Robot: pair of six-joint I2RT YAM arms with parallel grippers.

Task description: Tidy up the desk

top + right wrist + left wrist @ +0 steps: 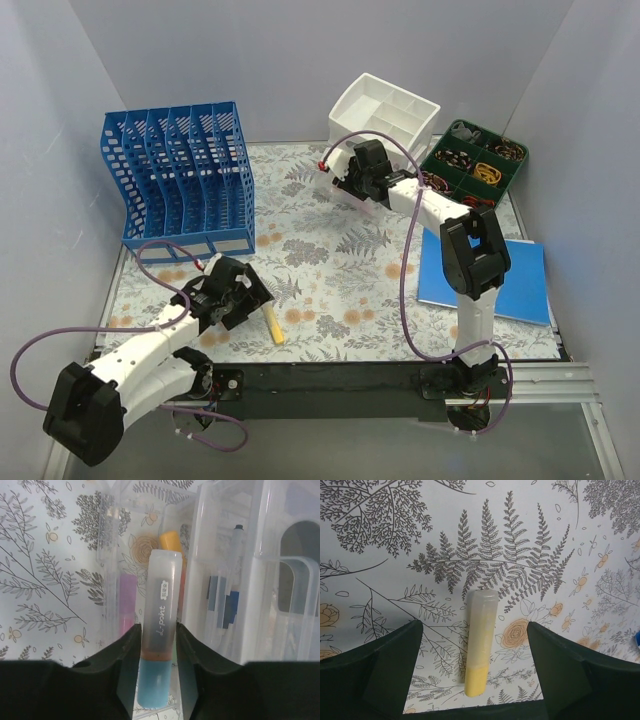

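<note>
The desk (pixel 330 262) has a fern-and-flower print. A yellow highlighter (pixel 272 325) with a frosted cap lies on it near the front. My left gripper (pixel 240 297) is open just behind it. In the left wrist view the highlighter (pixel 480 642) lies between the spread fingers (pixel 390 672), untouched. My right gripper (pixel 352 188) is at the back, shut on a blue highlighter (pixel 160 630) with a frosted cap, held over a clear compartment organizer (pixel 200 555). The organizer holds a pink marker (pixel 126 605), an orange marker (pixel 171 541) and a pen (pixel 235 575).
A blue file rack (pixel 180 175) stands at the back left. A white divided box (pixel 385 110) sits at the back centre. A green tray (pixel 475 165) of small items is at the back right. A blue notebook (pixel 520 285) lies at the right.
</note>
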